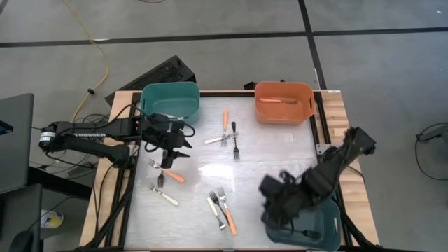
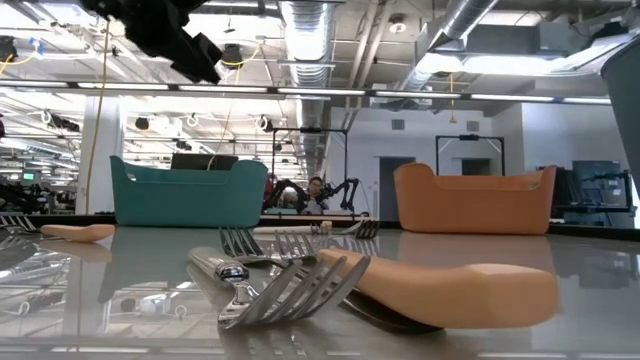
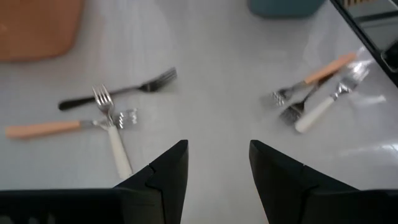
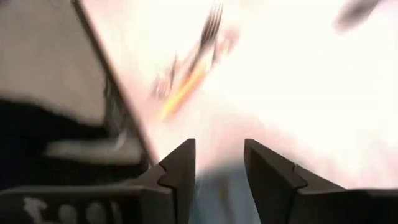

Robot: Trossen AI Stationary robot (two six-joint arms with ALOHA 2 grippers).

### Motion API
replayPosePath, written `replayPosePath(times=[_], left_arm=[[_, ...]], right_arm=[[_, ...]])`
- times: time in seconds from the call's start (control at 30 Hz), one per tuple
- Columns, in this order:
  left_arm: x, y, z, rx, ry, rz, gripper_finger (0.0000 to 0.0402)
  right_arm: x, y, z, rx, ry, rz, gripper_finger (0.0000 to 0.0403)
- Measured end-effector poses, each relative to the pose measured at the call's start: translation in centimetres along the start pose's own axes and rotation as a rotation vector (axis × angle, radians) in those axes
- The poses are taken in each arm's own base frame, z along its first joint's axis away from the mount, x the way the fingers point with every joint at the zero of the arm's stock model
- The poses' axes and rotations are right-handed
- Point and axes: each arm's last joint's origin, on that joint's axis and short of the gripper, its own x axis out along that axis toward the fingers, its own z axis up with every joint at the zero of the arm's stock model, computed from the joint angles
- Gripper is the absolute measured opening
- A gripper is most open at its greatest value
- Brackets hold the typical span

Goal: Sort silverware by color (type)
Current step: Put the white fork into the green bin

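Note:
Silverware lies scattered on the white table. An orange-handled fork (image 1: 225, 120), a white-handled fork (image 1: 217, 139) and a black fork (image 1: 235, 141) lie near the far middle. An orange-handled fork (image 1: 172, 175) and a white-handled one (image 1: 166, 197) lie at the near left. Several forks (image 1: 221, 210) lie in a heap at the near middle. One orange-handled fork (image 1: 274, 100) rests in the orange bin (image 1: 305, 112). My left gripper (image 1: 180, 150) (image 3: 217, 152) hovers open by the teal bin (image 1: 169, 91). My right gripper (image 1: 269, 192) (image 4: 219, 152) is open above the near-right bin (image 1: 323, 234), holding nothing.
The three bins stand at the far left, far right and near right of the table. In the low view, fork tines (image 2: 285, 290) and an orange handle (image 2: 470, 292) lie close to the near edge. A black box-like object lies beyond the table's far-left corner.

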Motion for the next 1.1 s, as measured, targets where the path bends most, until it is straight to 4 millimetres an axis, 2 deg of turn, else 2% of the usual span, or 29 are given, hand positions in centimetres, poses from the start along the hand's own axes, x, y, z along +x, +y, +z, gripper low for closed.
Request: replayPosePath(times=[0.1, 0.2, 0.3, 0.5, 0.7, 0.9, 1.1], left_arm=[[0.6, 0.3, 0.3, 0.005, -0.013, 0.047, 0.0155], [2.1, 1.1, 0.5, 0.001, -0.019, 0.097, 0.0155], [4.3, 2.2, 0.2, -0.042, 0.001, 0.116, 0.0155], [9.0, 5.3, -0.5, -0.124, -0.058, 0.184, 0.0155], [13.9, 8.6, -2.2, -0.201, -0.011, 0.233, 0.0155], [17.5, 10.3, -3.8, -0.323, 0.075, 0.273, 0.0155], [18.2, 10.6, -4.1, -0.369, 0.171, 0.328, 0.0155]], right_arm=[[-1.3, -2.2, 1.9, -0.075, -0.156, 0.007, 0.0151], [-1.5, -5.4, 3.0, -0.131, -0.216, 0.018, 0.0150], [-0.5, -9.0, 3.2, -0.171, -0.239, 0.058, 0.0150], [3.0, -16.1, 2.8, -0.201, -0.331, 0.183, 0.0150], [4.9, -21.4, 2.5, -0.252, -0.373, 0.276, 0.0149], [4.2, -24.4, 3.0, -0.360, -0.394, 0.308, 0.0148], [3.3, -26.2, 3.1, -0.433, -0.411, 0.376, 0.0148]])
